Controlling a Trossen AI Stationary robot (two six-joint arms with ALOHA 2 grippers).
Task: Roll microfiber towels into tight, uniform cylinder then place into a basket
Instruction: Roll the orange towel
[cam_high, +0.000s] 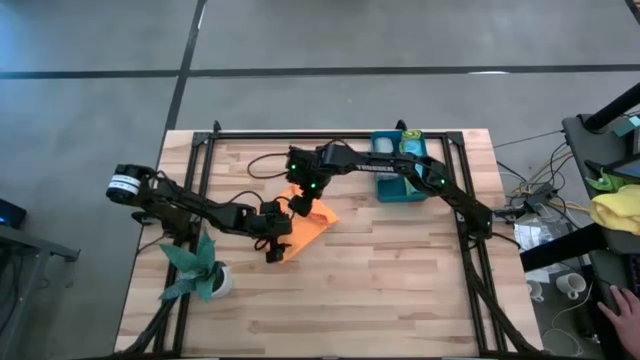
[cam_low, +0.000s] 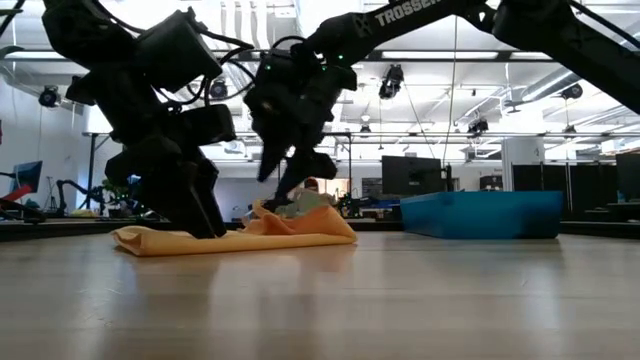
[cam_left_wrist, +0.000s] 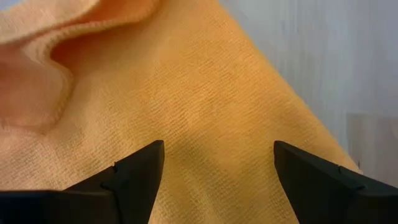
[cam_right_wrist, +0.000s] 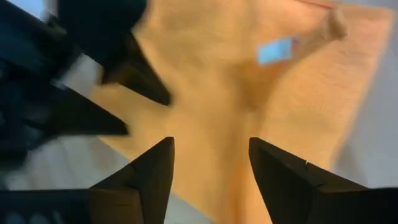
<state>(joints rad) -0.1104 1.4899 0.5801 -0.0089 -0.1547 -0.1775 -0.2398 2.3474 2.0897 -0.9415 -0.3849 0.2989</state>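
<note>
Soft orange microfiber towel (cam_high: 308, 226) spread mid-counter, far edge rumpled. Left pincer (cam_high: 277, 250) open, pressing its near-left corner; right pincer (cam_high: 301, 205) open just above. Teal plastic basket (cam_high: 402, 189) far right; potted plant (cam_high: 200, 270) near left.

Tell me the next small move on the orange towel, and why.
Probably bring the right tool back down onto the raised fold and start rolling. The orange towel lies mostly flat, unrolled, with only one edge bunched up; the right tool stands open just above it, and the open left tool is down at the opposite edge.
</note>
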